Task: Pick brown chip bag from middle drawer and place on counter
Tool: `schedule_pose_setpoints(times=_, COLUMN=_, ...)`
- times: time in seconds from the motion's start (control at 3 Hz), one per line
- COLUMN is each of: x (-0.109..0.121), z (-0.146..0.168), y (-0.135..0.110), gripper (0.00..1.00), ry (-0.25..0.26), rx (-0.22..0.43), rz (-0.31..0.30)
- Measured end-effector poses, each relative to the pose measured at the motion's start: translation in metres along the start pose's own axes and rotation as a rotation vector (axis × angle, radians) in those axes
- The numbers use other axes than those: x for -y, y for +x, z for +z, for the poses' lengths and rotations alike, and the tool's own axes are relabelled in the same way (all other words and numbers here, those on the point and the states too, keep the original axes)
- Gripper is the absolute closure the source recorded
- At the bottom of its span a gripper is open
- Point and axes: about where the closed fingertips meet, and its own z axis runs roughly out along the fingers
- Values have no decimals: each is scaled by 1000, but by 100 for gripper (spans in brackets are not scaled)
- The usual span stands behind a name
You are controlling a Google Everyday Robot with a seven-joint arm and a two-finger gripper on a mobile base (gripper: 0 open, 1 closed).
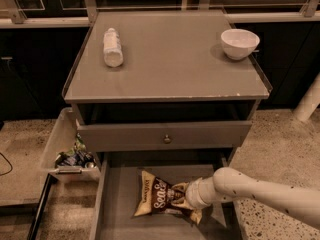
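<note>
The brown chip bag [156,198] lies on the floor of the open middle drawer [119,204], at the bottom of the camera view, slanting from upper left to lower right, "Sea" lettering showing. My gripper [179,198] reaches in from the right on a white arm and sits on the bag's right half, covering that part. The counter [170,71] is the grey cabinet top above, well above the gripper.
A white bottle [112,46] lies on the counter's left, a white bowl [239,43] stands at its right rear. A drawer front with a round knob [166,139] overhangs the open drawer. A pale bin [59,146] with scraps stands left of the cabinet.
</note>
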Motion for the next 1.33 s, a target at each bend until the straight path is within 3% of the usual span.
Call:
schedule_pose_setpoints(times=0.33, x=-1, z=-1, y=-1, gripper=100, ry=-10, rx=9, rz=12)
schedule_pose_setpoints(times=1.33, x=5, z=-111, y=-83, gripper=100, ry=-10, rx=43, rz=-134)
